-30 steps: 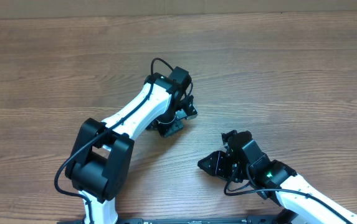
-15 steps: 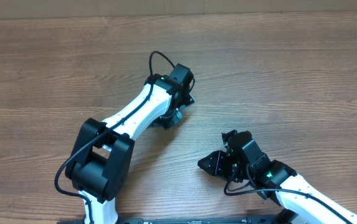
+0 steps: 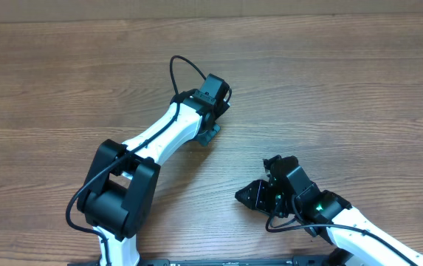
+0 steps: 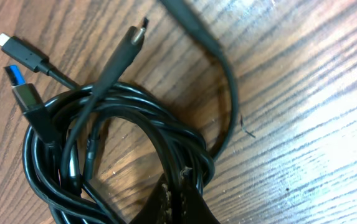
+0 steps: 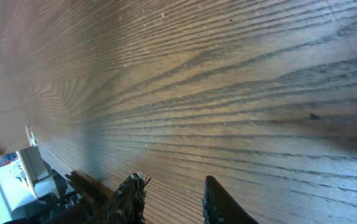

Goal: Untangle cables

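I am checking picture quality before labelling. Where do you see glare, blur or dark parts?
Overhead: even light, sharp, soft shadows on the table. Left wrist: strong glare on the wood at right; the cables are sharp. Right wrist: the right gripper is a dark silhouette, the far wood blurred.

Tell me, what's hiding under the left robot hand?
A tangled bundle of black cables lies on the wooden table, pinched by the left gripper. From overhead, the gripper covers them completely.
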Action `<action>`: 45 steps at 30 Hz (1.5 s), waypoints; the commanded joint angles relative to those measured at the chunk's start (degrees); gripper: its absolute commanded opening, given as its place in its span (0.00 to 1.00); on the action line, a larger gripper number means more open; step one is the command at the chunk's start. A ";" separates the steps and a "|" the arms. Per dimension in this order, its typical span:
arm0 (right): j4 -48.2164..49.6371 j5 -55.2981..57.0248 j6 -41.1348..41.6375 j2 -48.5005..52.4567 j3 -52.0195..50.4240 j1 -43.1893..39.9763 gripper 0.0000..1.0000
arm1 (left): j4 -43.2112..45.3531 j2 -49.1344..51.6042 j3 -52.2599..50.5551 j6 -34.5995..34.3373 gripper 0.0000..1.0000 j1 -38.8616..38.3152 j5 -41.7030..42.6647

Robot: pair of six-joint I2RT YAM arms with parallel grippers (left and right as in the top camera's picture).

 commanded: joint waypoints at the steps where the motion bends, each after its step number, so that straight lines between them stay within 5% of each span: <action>1: -0.26 0.57 -0.46 -0.31 -0.52 0.17 0.29 | 0.70 0.04 -0.48 -3.87 0.04 1.01 -1.33; 11: -0.26 1.20 -0.48 -0.31 -0.52 0.17 0.29 | 1.55 0.07 -1.51 -20.37 0.04 6.40 -3.61; 17: -0.24 1.66 -0.48 -0.31 -0.52 0.17 0.29 | 8.39 0.07 -6.88 -20.55 0.04 8.37 1.66; 22: -0.26 1.66 -0.48 -0.31 -0.52 0.17 0.29 | 15.13 0.07 -11.47 -24.50 0.13 8.57 1.62; 28: -0.28 2.54 -0.46 -0.31 -0.52 0.17 0.29 | 16.63 0.07 -13.25 -32.22 0.09 8.55 7.56; 32: -0.26 2.95 -0.46 -0.31 -0.52 0.17 0.29 | 17.00 0.07 -13.38 -36.94 0.18 8.46 18.49; 35: -0.42 2.95 -0.48 -0.31 -0.52 0.17 0.29 | 20.65 0.07 -13.38 -36.65 0.51 8.35 32.37; 38: -1.03 3.61 -0.48 -0.31 -0.52 0.17 0.29 | 28.33 0.07 -13.35 -36.70 0.69 8.35 48.72; 39: -1.31 3.82 -0.48 -0.31 -0.52 0.17 0.29 | 30.80 0.07 -13.31 -36.72 1.00 8.35 52.41; 45: -1.97 3.87 -0.48 -0.31 -0.52 0.17 0.29 | 34.34 -0.09 -9.68 -40.24 1.00 8.35 60.70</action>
